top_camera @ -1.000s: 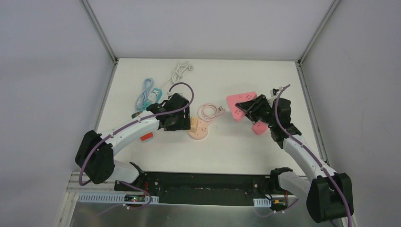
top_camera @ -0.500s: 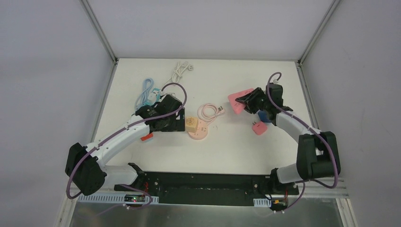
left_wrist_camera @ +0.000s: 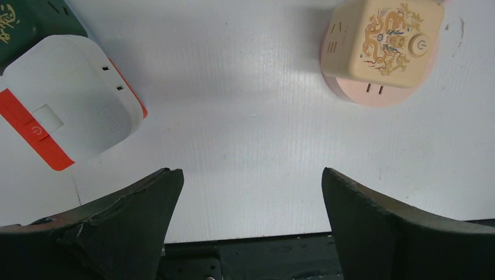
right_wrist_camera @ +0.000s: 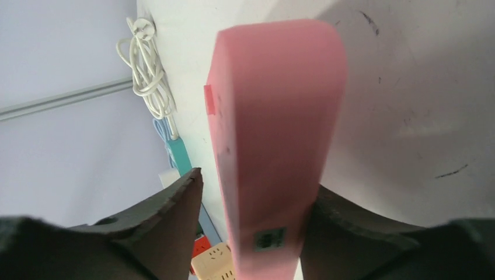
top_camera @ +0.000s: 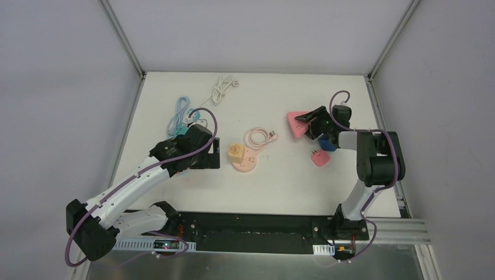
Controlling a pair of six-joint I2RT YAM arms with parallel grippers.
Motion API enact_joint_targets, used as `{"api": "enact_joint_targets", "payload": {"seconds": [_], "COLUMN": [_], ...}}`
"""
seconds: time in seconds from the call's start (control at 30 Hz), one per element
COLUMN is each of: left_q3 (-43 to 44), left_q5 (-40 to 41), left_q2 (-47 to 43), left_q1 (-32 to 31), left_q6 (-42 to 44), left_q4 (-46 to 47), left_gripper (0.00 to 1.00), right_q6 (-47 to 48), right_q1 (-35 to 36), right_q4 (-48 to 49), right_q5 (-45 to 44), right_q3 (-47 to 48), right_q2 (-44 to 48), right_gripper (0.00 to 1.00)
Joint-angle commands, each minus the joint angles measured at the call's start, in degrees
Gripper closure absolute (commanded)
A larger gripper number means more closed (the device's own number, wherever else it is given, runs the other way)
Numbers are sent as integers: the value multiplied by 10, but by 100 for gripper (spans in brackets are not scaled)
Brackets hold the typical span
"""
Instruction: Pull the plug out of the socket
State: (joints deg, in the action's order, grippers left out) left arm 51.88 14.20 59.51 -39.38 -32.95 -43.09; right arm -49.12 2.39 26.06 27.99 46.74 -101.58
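My right gripper (top_camera: pixel 307 120) is opening around a pink triangular socket block (top_camera: pixel 296 123) at the back right. In the right wrist view the block (right_wrist_camera: pixel 274 116) stands between the jaws of the right gripper (right_wrist_camera: pixel 257 182), with a gap at the left jaw. A small pink plug (top_camera: pixel 319 158) lies loose on the table below it, next to a blue piece (top_camera: pixel 327 144). My left gripper (top_camera: pixel 216 153) is open and empty, left of a yellow cube adapter (top_camera: pixel 236 153) that sits on a round pink socket (top_camera: pixel 247 164). In the left wrist view the left gripper (left_wrist_camera: pixel 248 175) has wide-apart jaws, and the cube (left_wrist_camera: pixel 382 41) is ahead to the right.
A white and orange adapter (left_wrist_camera: pixel 70 114) lies ahead left of the left gripper, with a dark green one (left_wrist_camera: pixel 23 23) beyond it. A coiled pink cable (top_camera: pixel 257 137), a blue cable (top_camera: pixel 180 112) and a white cable (top_camera: pixel 222 87) lie further back. Frame rails run along both table sides.
My left gripper has drawn back left from the yellow cube, leaving it on the round socket. My right arm has lowered the pink block towards the table.
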Motion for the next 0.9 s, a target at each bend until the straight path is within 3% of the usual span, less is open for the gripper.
{"api": "enact_joint_targets", "payload": {"seconds": [0.0, 0.3, 0.57, 0.73, 0.87], "left_q3": [-15, -17, 9, -11, -14], "left_q5": [8, 9, -11, -23, -28], "left_q2": [-24, -17, 6, -4, -23], "left_q1": [0, 0, 0, -1, 0], "left_q6": [16, 17, 18, 22, 21], "left_q4": [-16, -19, -29, -27, -29], "left_gripper": [3, 3, 4, 5, 4], "right_q6": [1, 46, 59, 78, 80], "right_q1": [-1, -1, -5, -5, 6], "right_q4": [44, -108, -316, -378, -375], "right_q5": [21, -37, -106, -146, -156], "right_q3": [20, 46, 113, 108, 77], "right_q2": [-7, 48, 91, 123, 181], "right_gripper": [36, 22, 23, 23, 23]}}
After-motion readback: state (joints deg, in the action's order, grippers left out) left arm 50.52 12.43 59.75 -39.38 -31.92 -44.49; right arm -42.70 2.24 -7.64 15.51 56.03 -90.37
